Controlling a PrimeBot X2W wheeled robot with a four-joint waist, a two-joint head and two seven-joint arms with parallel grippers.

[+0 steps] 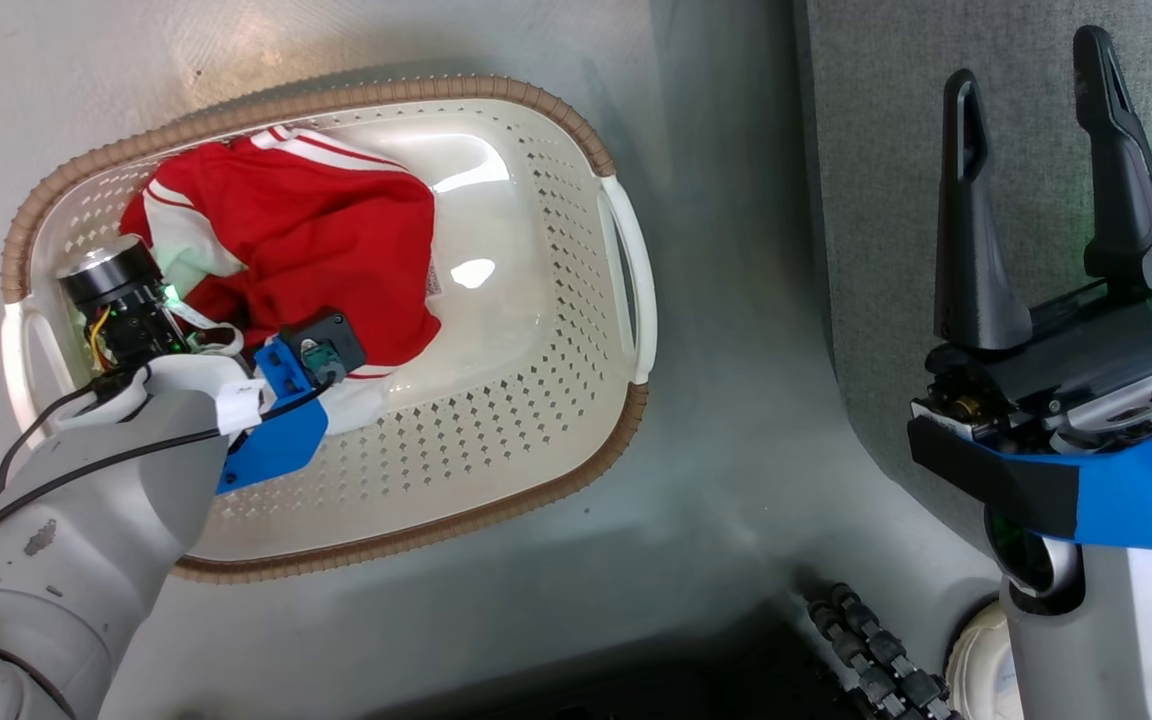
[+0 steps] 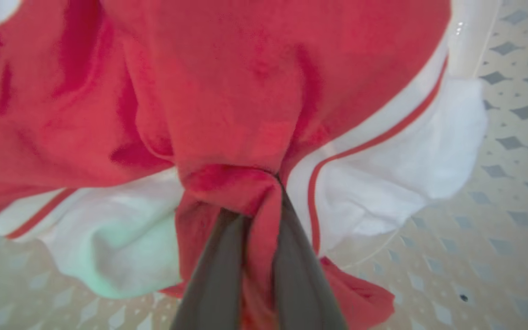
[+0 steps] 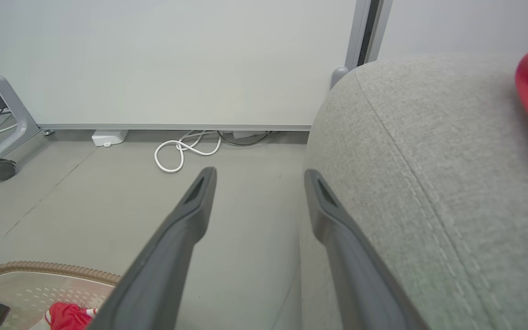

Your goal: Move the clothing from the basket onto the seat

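Left gripper (image 2: 255, 215) is in the basket (image 1: 556, 400), jaws pinching the red clothing (image 1: 316, 240). Right gripper (image 1: 1031, 140), jaws spread wide, sits right of the basket by the seat (image 1: 876, 200).

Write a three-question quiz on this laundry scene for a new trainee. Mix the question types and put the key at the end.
1. True or false: the left end effector is shut on red clothing inside the basket.
2. The right end effector is: A) open, holding nothing; B) shut on a sock; C) gripping a basket handle.
3. Fill in: the grey upholstered surface beside the right end effector is the ____.
Key: 1 true; 2 A; 3 seat.
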